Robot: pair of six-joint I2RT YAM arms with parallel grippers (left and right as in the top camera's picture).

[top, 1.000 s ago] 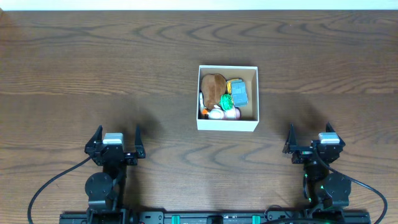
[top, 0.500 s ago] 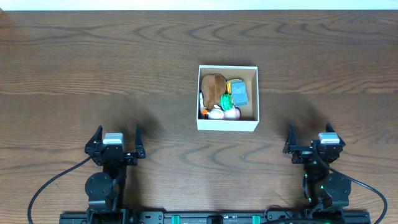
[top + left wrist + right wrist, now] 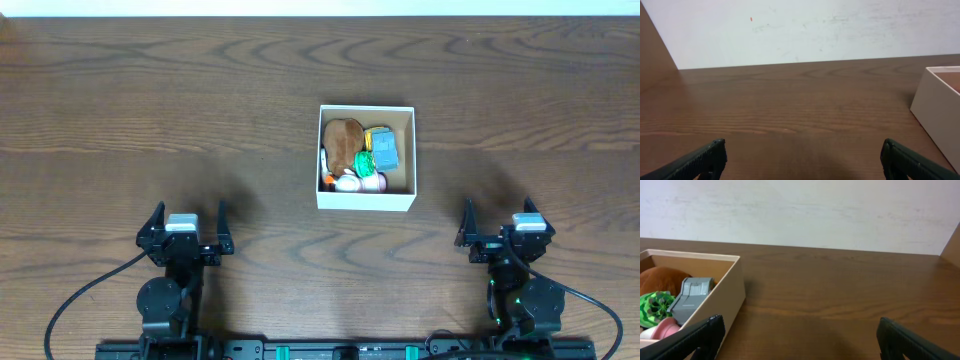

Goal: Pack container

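Note:
The container, a square white-walled box with a brown inside, sits at the table's middle. It holds several toys: a brown plush, a grey piece, a green one and a pink-white one. It also shows in the right wrist view at the left and in the left wrist view at the right edge. My left gripper is open and empty near the front left. My right gripper is open and empty near the front right.
The table is dark brown wood. A white wall stands beyond its far edge. Both arm bases sit at the front edge, with black cables beside them.

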